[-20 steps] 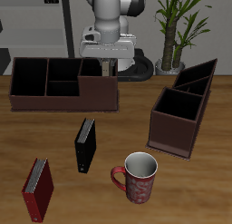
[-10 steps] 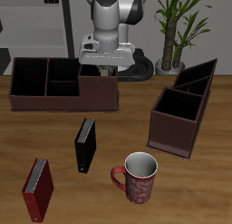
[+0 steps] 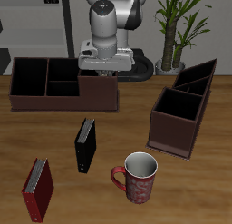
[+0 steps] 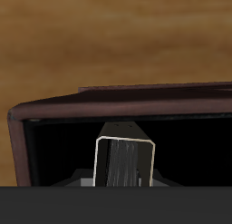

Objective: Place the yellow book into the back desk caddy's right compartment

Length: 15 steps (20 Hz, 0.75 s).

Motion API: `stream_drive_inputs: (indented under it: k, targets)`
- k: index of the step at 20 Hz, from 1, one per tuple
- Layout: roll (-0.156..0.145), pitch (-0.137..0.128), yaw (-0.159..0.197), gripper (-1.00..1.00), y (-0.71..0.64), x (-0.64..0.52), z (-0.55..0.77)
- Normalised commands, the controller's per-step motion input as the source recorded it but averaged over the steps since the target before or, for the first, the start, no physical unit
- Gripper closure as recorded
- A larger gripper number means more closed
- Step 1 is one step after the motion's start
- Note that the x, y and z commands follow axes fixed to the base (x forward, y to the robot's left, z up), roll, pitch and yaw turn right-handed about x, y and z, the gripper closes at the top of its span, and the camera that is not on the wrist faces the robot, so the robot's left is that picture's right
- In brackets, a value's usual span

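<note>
Yellow book (image 4: 125,157) held end-on in the gripper (image 3: 105,71), page edges framed by the dull cover, lowered partly into the right compartment (image 4: 54,150) of the back desk caddy (image 3: 63,93). Jaws closed on the book's two covers, going by the grey finger parts just showing at either side of it in the wrist view; nothing else held. Hard to make out from the exterior view, most of the book being hidden behind the caddy's front wall.

Step in hand, by judgement: the insertion itself. Carry apparently done, hand right above the caddy's large end section, beside the two small middle cells. The book's lower end is already below the caddy's rim.

Next move, as a judgement: straight descent, wrist kept level so the book goes in upright and misses the maroon wall nearest in the wrist view. Clearance looks ample on both flat sides of the book inside the black lining. Then release only once low enough that a drop will not tip it against the partition or out over the rim, followed by a vertical retreat.

Elsewhere on the table (image 3: 127,128): black book (image 3: 84,144) in front of the caddy, red book (image 3: 37,189) farther forward of it, a mug (image 3: 140,176) and a taller caddy (image 3: 181,110) well apart from it, none in the path.
</note>
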Motion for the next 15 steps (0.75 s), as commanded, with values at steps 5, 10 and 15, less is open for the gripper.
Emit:
stream_drive_inputs:
  k: [5,10,15]
  targets:
    - [0.017,0.004,-0.008,-1.00,0.02,-0.02,0.05]
    - [-0.003,-0.019,0.005,-1.00,0.00,0.02,0.07]
    - [-0.013,-0.027,0.004,-1.00,-0.09,0.06,0.08]
